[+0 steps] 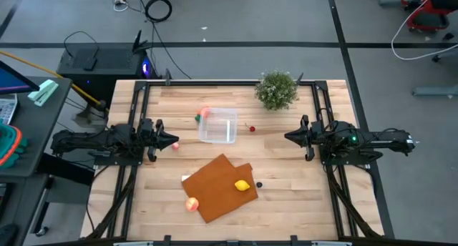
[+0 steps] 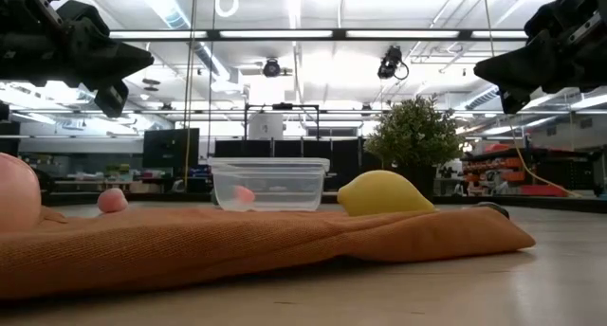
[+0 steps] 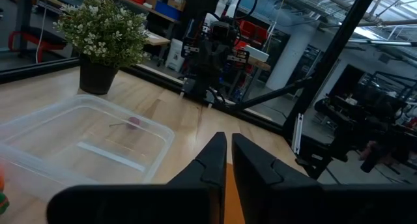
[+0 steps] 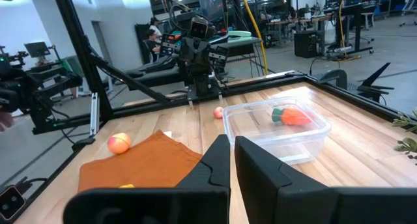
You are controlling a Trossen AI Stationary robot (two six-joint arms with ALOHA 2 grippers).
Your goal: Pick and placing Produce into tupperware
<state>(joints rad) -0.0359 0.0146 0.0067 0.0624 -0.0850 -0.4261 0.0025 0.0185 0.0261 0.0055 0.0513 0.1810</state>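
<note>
The clear tupperware (image 1: 218,126) stands mid-table, past the mat's far edge. A red-orange piece (image 1: 206,112) and a green piece (image 1: 197,118) lie at its far-left corner; whether inside it I cannot tell. A small red piece (image 1: 252,129) lies on the table to its right, a pink piece (image 1: 175,146) to its left. The yellow lemon (image 1: 243,185) rests on the mat, the peach fruit (image 1: 192,204) at the mat's near-left edge, and a dark piece (image 1: 259,184) just off the mat's right side. My left gripper (image 1: 174,141) hovers shut, left of the tupperware. My right gripper (image 1: 288,137) hovers shut on the other side.
The orange-brown mat (image 1: 220,185) lies askew on the near half of the table. A potted plant (image 1: 277,89) stands at the far edge. Black frame rails (image 1: 136,124) run along both sides of the table. Bare wood lies between the tupperware and each gripper.
</note>
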